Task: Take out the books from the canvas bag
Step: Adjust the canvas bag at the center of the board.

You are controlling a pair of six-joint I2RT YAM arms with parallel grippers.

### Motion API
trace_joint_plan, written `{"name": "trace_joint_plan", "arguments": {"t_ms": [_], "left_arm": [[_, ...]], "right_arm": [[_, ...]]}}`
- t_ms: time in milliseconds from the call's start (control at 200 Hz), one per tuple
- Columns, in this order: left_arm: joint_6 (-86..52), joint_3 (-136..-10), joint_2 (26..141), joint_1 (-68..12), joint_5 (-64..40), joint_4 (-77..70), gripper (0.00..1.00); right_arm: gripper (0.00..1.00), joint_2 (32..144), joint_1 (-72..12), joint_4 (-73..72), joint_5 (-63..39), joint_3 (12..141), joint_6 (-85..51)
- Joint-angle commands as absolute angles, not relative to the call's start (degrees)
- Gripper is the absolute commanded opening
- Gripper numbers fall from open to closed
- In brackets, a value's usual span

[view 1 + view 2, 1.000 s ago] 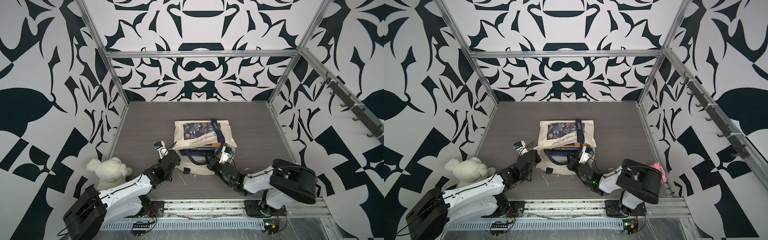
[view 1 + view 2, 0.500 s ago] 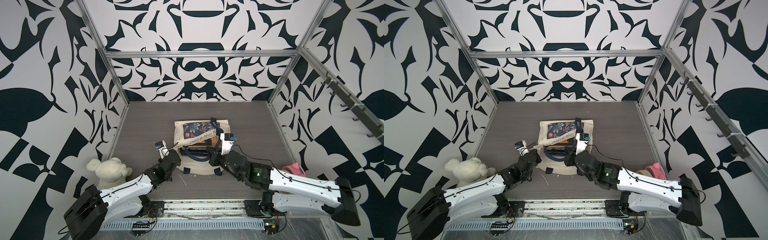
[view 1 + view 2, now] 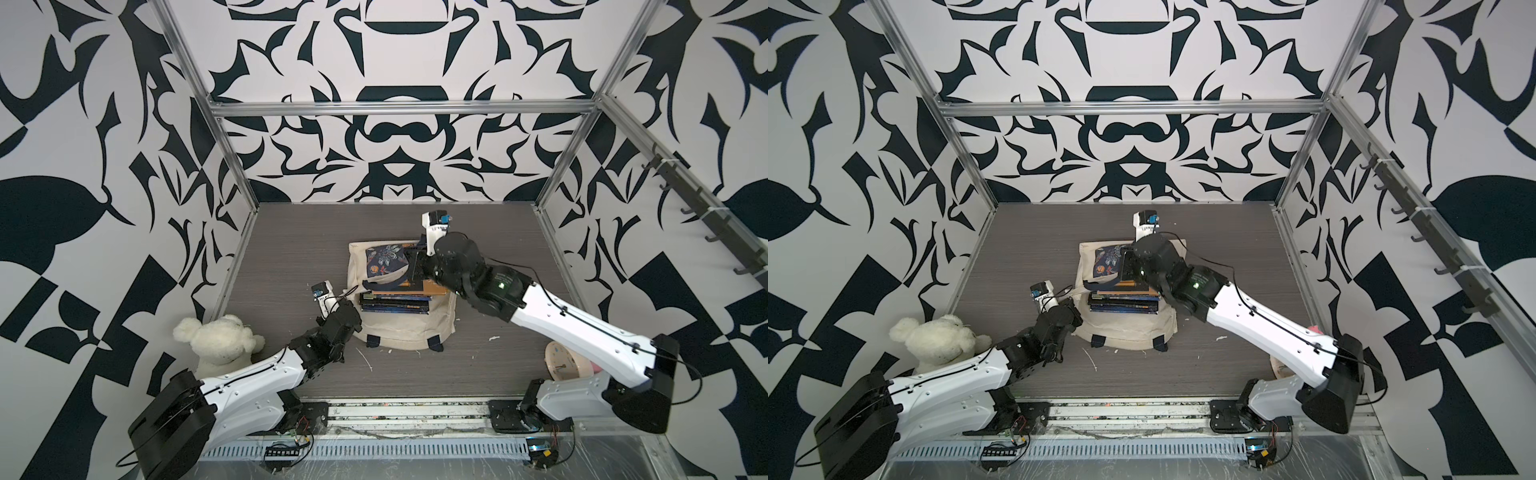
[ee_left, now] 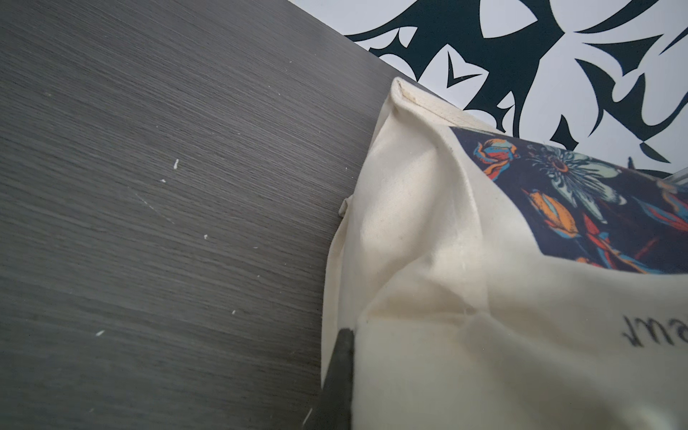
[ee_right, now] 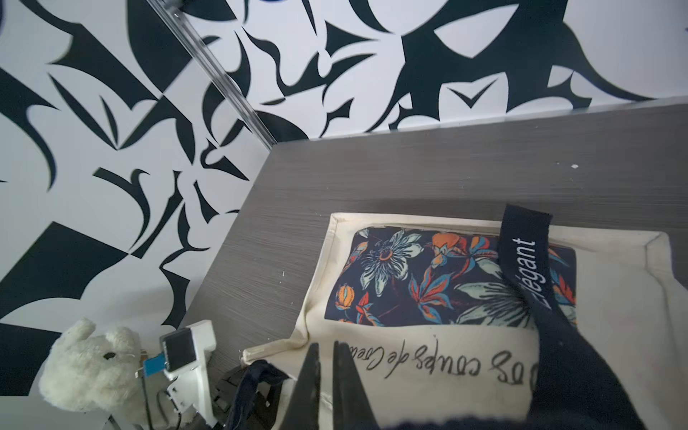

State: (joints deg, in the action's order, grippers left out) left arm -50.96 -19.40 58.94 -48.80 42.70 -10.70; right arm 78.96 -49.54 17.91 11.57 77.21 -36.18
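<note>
Bag (image 3: 405, 334) mid-table (image 3: 286, 249), books (image 3: 395, 301) stacked in open mouth. Left gripper (image 3: 352, 309) pinches bag's side edge; right gripper (image 5: 327, 376) clamps its top layer. Peel layer clear; anchor bag; don't drag stack.

Bright even light, faint soft shadows, top views bowed at edges, wrist-view foregrounds blurred
</note>
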Motion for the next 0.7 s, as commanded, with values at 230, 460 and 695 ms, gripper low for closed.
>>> {"name": "trace_joint_plan", "arguments": {"t_ms": [230, 460, 695], "left_arm": [[-48.9, -20.5, 58.0, -49.5, 43.5, -8.4, 0.00], [-48.1, -20.9, 58.8, -50.1, 43.2, -9.0, 0.00], [-47.4, -21.4, 58.1, -50.7, 43.1, -8.7, 0.00]], "right_arm": [[0.00, 92.6, -35.1, 18.1, -6.6, 89.8, -39.2], [0.28, 99.9, -32.4, 23.9, -7.6, 96.8, -38.6], [0.54, 100.0, -30.4, 24.8, -9.3, 94.8, -39.1]]}}
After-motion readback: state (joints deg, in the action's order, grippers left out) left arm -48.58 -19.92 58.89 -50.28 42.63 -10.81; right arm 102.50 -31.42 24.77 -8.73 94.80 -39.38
